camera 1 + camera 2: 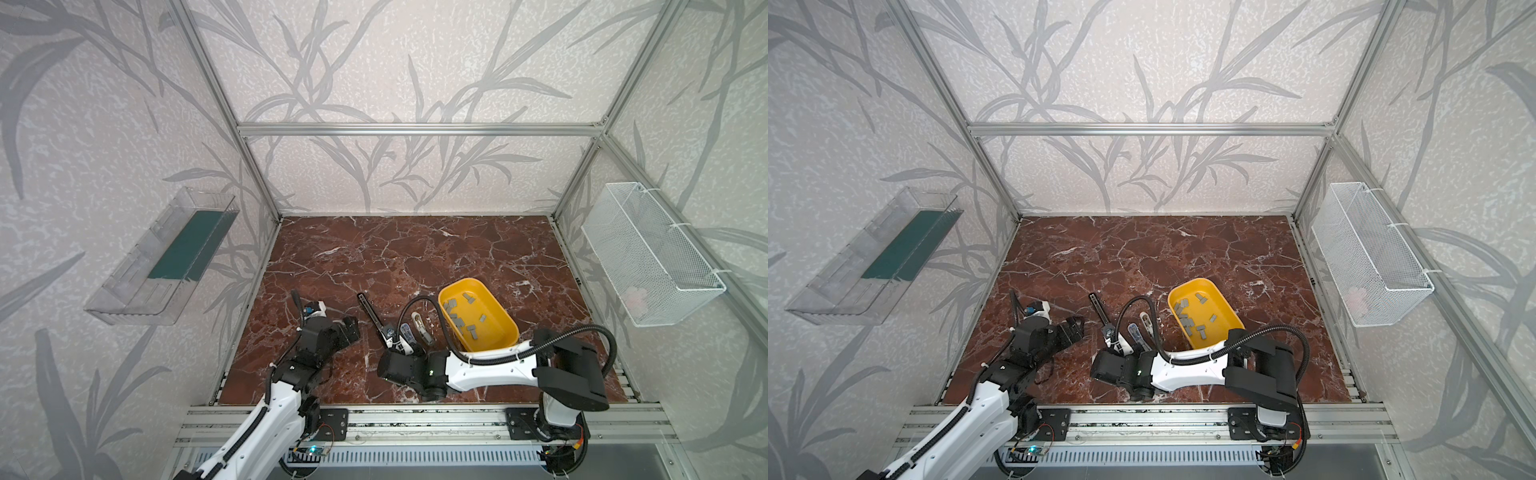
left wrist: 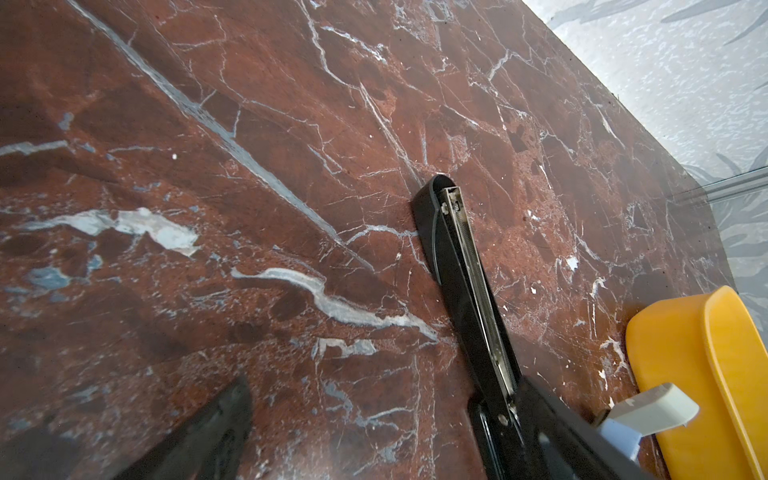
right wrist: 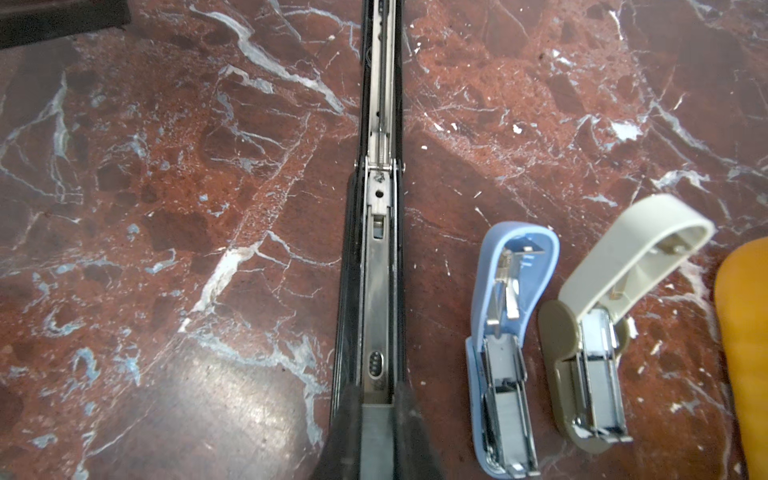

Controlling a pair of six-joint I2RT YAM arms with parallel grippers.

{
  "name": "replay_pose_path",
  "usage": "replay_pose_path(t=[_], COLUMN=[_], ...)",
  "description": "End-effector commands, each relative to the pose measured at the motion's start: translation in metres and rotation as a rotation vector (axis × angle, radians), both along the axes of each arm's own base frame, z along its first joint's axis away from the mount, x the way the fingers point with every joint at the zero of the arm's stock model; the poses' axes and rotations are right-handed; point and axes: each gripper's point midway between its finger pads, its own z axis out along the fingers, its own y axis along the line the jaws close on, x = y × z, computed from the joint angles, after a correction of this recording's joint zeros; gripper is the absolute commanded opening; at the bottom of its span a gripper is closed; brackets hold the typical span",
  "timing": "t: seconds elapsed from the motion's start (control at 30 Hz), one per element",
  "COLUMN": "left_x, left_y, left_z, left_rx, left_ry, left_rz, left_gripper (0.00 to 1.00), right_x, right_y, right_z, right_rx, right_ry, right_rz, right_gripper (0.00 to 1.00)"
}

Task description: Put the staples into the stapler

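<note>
1. Right gripper point(image 3: 377, 401) is clamped tight on the near end of the long black stapler with a metal rail point(image 3: 380, 249). This stapler lies folded open flat on the red-brown marble tabletop point(image 1: 415, 257), rail facing up.
2. Left gripper point(image 1: 350, 328) has its jaws wide apart with nothing between them. It sits just left of the black stapler, not touching it.
3. Small flat grey metal staples point(image 1: 458, 320) lie scattered inside the yellow oval plastic tub point(image 1: 498, 328), right of the staplers.
4. Small blue plastic stapler point(image 3: 507, 332) and small beige plastic stapler point(image 3: 602, 332) both have lids swung open. They lie side by side between the black stapler and the tub.
</note>
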Motion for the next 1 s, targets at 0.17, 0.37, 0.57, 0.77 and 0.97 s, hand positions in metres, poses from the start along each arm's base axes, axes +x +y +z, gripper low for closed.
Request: replay_pose_path(t=[0.17, 0.37, 0.57, 0.77, 0.97], left_x=[0.004, 0.004, 0.004, 0.007, -0.006], left_y=[0.000, 0.000, 0.001, -0.002, -0.037], left_z=[0.009, 0.009, 0.013, 0.041, 0.097], left_rx=[-0.014, -0.014, -0.013, -0.094, -0.220], left_ry=[-0.024, -0.024, -0.027, -0.138, -0.316], left_rz=[0.014, 0.015, 0.021, 0.035, -0.189], left_gripper=[0.99, 0.99, 0.99, 0.99, 0.99], right_x=[-0.011, -0.011, -0.009, -0.019, -0.028], right_y=[-0.018, -0.018, -0.021, -0.020, -0.030], right_z=[0.002, 0.018, 0.037, 0.031, 0.020], right_rx=[-0.054, -0.018, 0.022, 0.118, 0.176], right_ry=[-0.002, -0.027, -0.058, -0.060, -0.082], right_rz=[0.030, 0.040, 0.037, 0.123, 0.182], right_gripper=[0.23, 0.35, 0.52, 0.66, 0.77])
